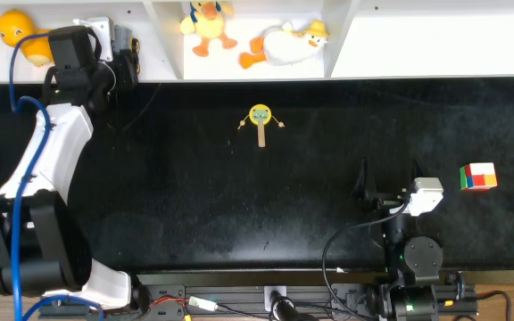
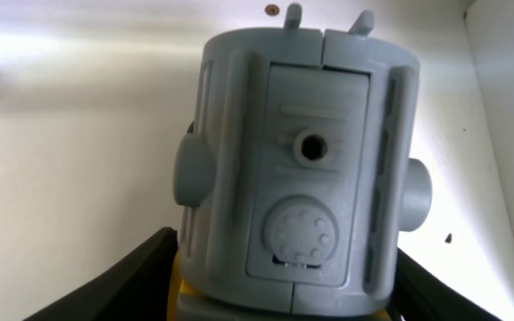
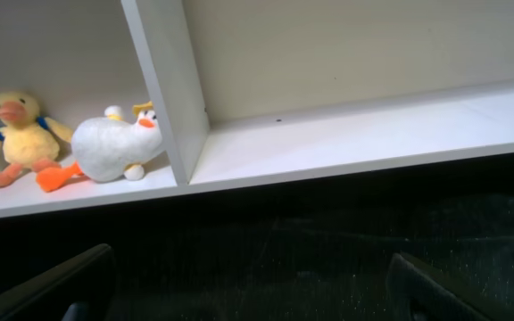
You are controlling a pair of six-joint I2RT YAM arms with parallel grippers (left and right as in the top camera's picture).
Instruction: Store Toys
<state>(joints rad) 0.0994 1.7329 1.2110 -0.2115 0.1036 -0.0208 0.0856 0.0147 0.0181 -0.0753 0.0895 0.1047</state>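
A grey and yellow toy [image 2: 297,169] truck stands in the white shelf's left compartment. My left gripper [image 2: 293,303] is shut on it, one finger on each side, and shows from above [image 1: 119,55] at the shelf's edge. An orange-yellow round toy [image 1: 18,34] lies in the same compartment. In the middle compartment are a yellow duck plush [image 1: 208,25] and a white duck plush [image 1: 286,45]. On the black table lie a small yellow-green rattle drum [image 1: 260,120] and a coloured cube [image 1: 477,176]. My right gripper [image 1: 388,181] is open at the front right, holding nothing.
The white shelf [image 1: 418,67] runs along the table's far edge, its right compartment bare. A divider [image 3: 172,89] separates that compartment from the yellow duck [image 3: 16,134] and white duck [image 3: 110,152]. Cables hang by the left arm and along the front edge.
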